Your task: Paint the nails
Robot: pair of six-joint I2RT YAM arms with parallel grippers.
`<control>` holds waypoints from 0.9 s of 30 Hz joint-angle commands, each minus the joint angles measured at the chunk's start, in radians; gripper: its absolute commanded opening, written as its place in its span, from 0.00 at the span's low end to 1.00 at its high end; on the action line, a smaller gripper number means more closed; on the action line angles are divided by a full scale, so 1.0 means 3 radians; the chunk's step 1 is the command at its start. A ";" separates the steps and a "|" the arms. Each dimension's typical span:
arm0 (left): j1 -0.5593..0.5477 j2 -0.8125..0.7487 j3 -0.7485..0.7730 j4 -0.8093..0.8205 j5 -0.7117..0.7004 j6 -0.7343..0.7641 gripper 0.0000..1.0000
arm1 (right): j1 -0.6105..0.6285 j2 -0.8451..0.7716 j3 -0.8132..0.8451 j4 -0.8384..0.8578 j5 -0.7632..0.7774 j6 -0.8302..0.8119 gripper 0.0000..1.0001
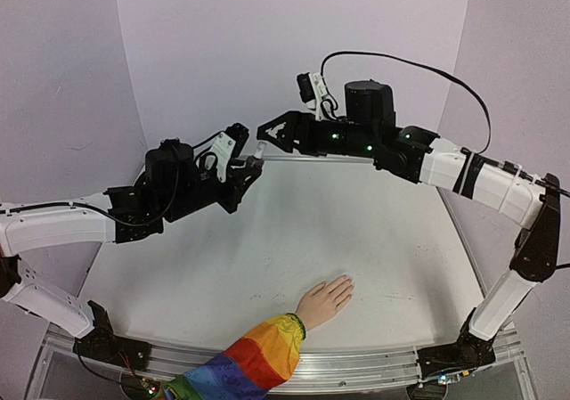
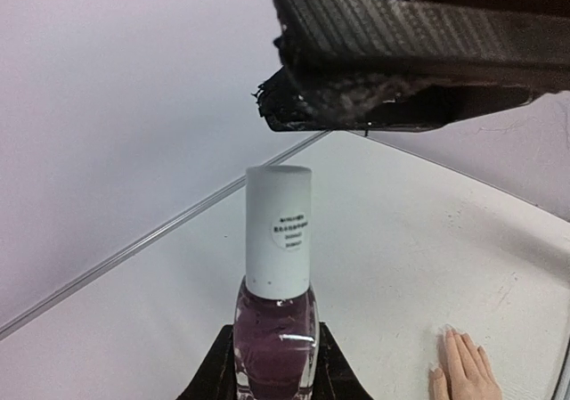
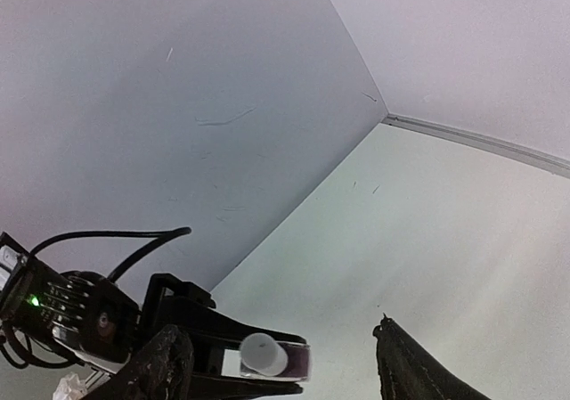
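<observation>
A polish bottle (image 2: pixel 277 338) with a white cap (image 2: pixel 278 231) and purple liquid stands upright in my left gripper (image 2: pixel 276 375), which is shut on its glass body above the table's far side (image 1: pixel 252 161). My right gripper (image 3: pixel 278 333) is open, its dark fingers (image 3: pixel 419 369) spread on either side of the cap (image 3: pixel 265 354) without touching it. From the left wrist, one right finger (image 2: pixel 401 53) hangs just above the cap. The mannequin hand (image 1: pixel 326 298) lies flat near the front edge in a rainbow sleeve (image 1: pixel 254 360). Its nails (image 2: pixel 450 334) are pale and barely visible.
White walls close in the table (image 1: pixel 267 240) at the back and both sides. A metal rail (image 1: pixel 356 364) runs along the front edge between the arm bases. A black cable (image 1: pixel 401 61) loops above the right arm.
</observation>
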 commanded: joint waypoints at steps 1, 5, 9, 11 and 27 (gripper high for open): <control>-0.0044 0.0059 0.0255 0.0122 -0.0356 0.0087 0.00 | 0.0077 0.0150 0.0219 0.0043 0.0151 0.0160 0.70; -0.0057 0.0064 0.0267 0.0123 -0.0362 0.0076 0.00 | 0.0114 0.0294 0.0342 0.0041 0.0146 0.0155 0.62; -0.0062 0.0060 0.0268 0.0126 -0.0355 0.0063 0.00 | 0.0119 0.0362 0.0413 0.0052 0.0088 0.0168 0.46; -0.0063 0.0054 0.0248 0.0132 -0.0354 0.0042 0.00 | 0.0121 0.0368 0.0409 0.0081 0.0085 0.0169 0.33; 0.0936 0.0102 -0.0001 0.1457 0.3988 -0.1599 0.00 | -0.0116 0.0174 0.0064 0.0577 -0.3577 -0.0947 0.00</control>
